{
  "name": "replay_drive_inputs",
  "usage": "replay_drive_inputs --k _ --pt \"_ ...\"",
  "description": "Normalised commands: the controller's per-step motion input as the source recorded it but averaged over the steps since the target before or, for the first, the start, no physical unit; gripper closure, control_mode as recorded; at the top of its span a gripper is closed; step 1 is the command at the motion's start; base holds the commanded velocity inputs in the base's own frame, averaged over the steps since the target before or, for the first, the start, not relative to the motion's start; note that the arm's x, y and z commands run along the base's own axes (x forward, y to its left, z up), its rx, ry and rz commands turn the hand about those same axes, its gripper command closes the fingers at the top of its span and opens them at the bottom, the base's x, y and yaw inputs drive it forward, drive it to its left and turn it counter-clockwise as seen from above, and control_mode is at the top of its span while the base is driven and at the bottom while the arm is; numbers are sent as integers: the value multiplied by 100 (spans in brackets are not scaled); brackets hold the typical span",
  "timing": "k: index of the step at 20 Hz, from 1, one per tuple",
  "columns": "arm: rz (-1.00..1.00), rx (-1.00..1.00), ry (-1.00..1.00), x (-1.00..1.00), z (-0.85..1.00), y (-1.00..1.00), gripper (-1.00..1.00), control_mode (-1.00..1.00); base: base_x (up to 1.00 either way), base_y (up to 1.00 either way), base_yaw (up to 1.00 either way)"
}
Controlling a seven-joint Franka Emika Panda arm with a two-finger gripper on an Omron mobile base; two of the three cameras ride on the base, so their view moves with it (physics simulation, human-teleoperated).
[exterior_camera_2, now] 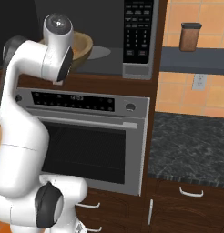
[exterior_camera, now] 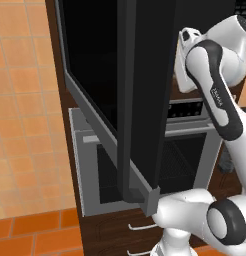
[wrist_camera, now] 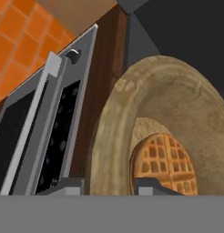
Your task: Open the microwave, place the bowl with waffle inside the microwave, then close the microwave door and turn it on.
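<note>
The microwave (exterior_camera_2: 138,32) stands open above the oven, its keypad on the right. Its microwave door (exterior_camera: 140,90), a big black glass panel, is swung wide out toward me on the left. The tan-brown bowl (exterior_camera_2: 84,45) is at the opening of the dark cavity, in front of the round plate on the floor there. In the hand view the bowl (wrist_camera: 145,100) looms large and rolled sideways. The golden waffle (wrist_camera: 161,159) lies in its hollow. My gripper (wrist_camera: 108,186) is shut on the bowl's rim, one fingertip on each side of the wall. The arm's white links hide the hand in the right base view.
A steel oven (exterior_camera_2: 86,145) with a control strip sits under the microwave, drawers below it. To the right are a dark stone counter (exterior_camera_2: 196,145) and a shelf holding a brown canister (exterior_camera_2: 190,36). Orange tiled wall (exterior_camera: 25,100) lies left of the open door.
</note>
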Motion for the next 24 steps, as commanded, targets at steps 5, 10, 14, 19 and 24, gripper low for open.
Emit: replay_drive_inputs --k 5,10,14,19,24 --pt "-1 0 2 62 5 0 100 -100 0 0 0" --pt "-1 0 0 66 4 1 100 -100 0 0 0" --pt "-1 0 0 62 0 3 100 -100 0 0 0" --pt "0 -1 4 52 2 6 100 -100 0 0 0" --pt "-1 -5 9 52 0 13 100 -100 0 0 0"
